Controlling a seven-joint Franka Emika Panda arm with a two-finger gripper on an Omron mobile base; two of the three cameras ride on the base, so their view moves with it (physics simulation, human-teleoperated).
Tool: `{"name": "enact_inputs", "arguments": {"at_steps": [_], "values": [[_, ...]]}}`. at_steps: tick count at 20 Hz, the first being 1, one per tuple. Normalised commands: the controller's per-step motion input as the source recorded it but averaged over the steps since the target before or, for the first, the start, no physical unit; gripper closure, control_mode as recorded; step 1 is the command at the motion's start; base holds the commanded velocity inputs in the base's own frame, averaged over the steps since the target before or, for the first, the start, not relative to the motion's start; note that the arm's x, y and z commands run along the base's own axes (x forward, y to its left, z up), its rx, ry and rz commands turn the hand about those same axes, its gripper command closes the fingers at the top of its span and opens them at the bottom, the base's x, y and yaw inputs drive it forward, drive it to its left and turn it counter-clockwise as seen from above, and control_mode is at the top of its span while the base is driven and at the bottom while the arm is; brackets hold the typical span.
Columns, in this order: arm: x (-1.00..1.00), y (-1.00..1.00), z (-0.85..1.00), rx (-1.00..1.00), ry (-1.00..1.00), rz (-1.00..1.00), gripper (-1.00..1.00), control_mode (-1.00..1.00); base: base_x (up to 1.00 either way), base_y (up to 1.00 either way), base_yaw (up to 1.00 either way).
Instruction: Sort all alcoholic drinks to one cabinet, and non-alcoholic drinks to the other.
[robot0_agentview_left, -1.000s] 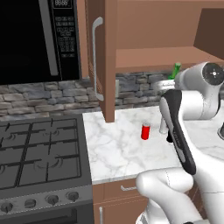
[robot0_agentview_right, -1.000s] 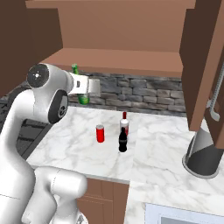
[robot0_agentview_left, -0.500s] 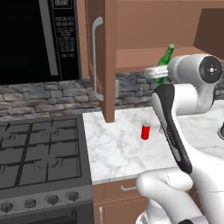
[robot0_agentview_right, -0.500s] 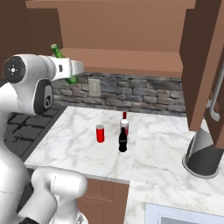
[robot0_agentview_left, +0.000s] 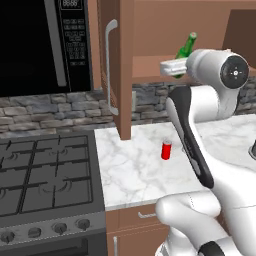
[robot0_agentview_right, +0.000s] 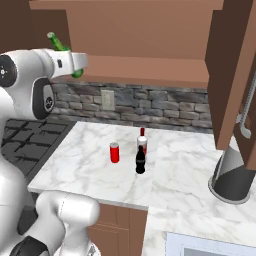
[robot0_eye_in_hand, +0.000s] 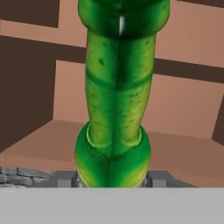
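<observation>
My gripper (robot0_agentview_left: 172, 67) is shut on the green bottle (robot0_agentview_left: 186, 49), which tilts with its neck up, held at the level of the left cabinet's shelf (robot0_agentview_left: 150, 66), just in front of its opening. In the hand view the green bottle (robot0_eye_in_hand: 116, 100) rises between my fingertips with the brown shelf (robot0_eye_in_hand: 179, 153) behind it. The gripper (robot0_agentview_right: 75, 67) and bottle (robot0_agentview_right: 59, 44) also appear at the upper left of the right base view. On the counter stand the red can (robot0_agentview_right: 114, 152), the black cola bottle (robot0_agentview_right: 140, 160) and, right behind it, the white bottle with a red cap (robot0_agentview_right: 142, 141).
The left cabinet's door (robot0_agentview_left: 117, 65) stands open toward me beside the microwave (robot0_agentview_left: 45, 45). The right cabinet's door (robot0_agentview_right: 235, 75) is open too. A stove (robot0_agentview_left: 45, 175) lies left of the marble counter (robot0_agentview_right: 90, 165). A grey cone-shaped vessel (robot0_agentview_right: 232, 175) stands at the right.
My arm has lifted the green bottle from backsplash height up to the level of the cabinet shelf and toward the left cabinet. The drinks on the counter have not moved.
</observation>
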Motion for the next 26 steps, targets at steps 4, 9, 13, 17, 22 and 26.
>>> {"name": "enact_inputs", "arguments": {"at_steps": [4,9,13,17,22,26], "values": [[0.36,0.00,0.16,0.03,0.00,0.00,1.00,-1.00,0.00,0.00,0.00],[0.65,-0.09,-0.09,0.06,0.07,0.00,1.00,-1.00,0.00,0.00,0.00],[0.81,-0.08,-0.27,0.02,0.10,0.00,1.00,-1.00,0.00,0.00,0.00],[0.79,-0.05,-0.34,0.00,0.07,0.00,1.00,-1.00,0.00,0.00,0.00],[0.63,-0.01,-0.33,0.00,0.03,0.00,1.00,-1.00,0.00,0.00,0.00],[0.55,0.00,-0.26,0.00,0.03,0.00,1.00,-1.00,0.00,0.00,0.00]]}}
